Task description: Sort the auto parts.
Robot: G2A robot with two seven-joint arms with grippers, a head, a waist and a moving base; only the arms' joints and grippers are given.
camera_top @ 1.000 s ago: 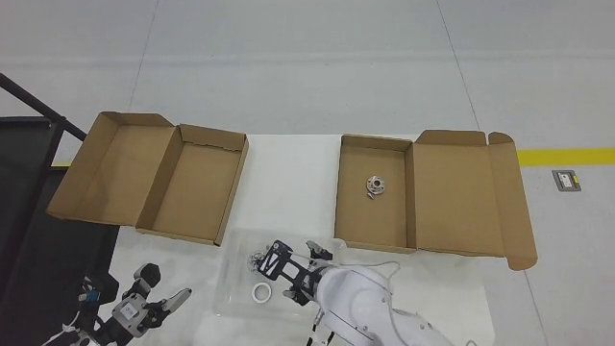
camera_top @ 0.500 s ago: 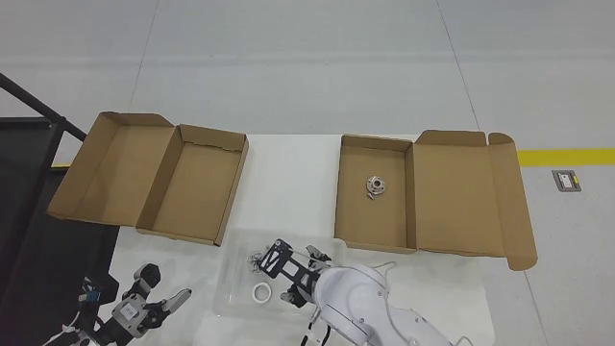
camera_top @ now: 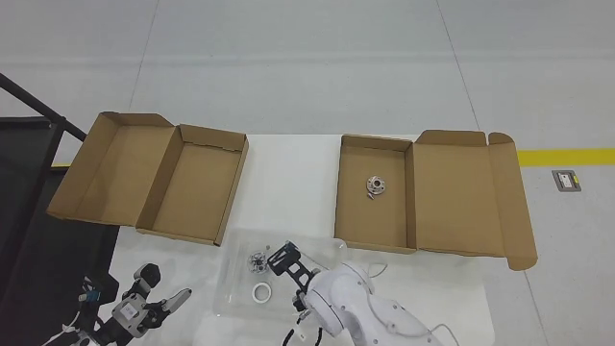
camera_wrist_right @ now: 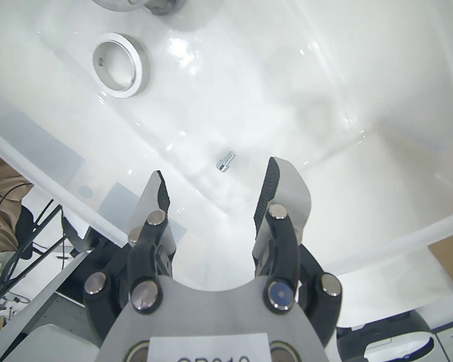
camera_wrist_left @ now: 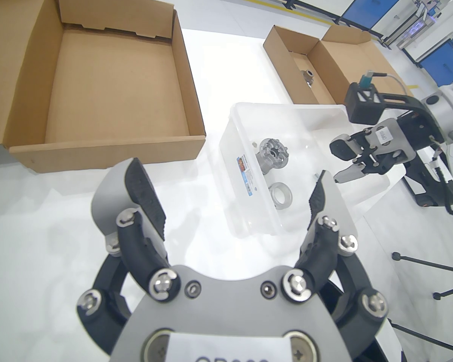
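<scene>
A clear plastic bin (camera_top: 227, 300) sits at the table's near middle. In it lie a metal hub part (camera_wrist_left: 272, 153), a metal ring (camera_wrist_right: 120, 65) and a small bolt (camera_wrist_right: 225, 161). My right gripper (camera_wrist_right: 215, 177) hangs open over the bin floor, with the bolt just beyond its fingertips and nothing held. Seen from the left wrist, the right gripper (camera_wrist_left: 336, 163) is at the bin's right side. My left gripper (camera_wrist_left: 226, 178) is open and empty, well above the table's near left corner, short of the bin.
An open cardboard box (camera_top: 192, 192) with nothing in it lies at the back left. A second open box (camera_top: 375, 221) at the back right holds one metal part (camera_top: 374, 186) and a small bolt. Bare white table lies between the boxes.
The right wrist has turned and shifted slightly right over the bin, uncovering the hub part in the top view. The left arm has stayed put.
</scene>
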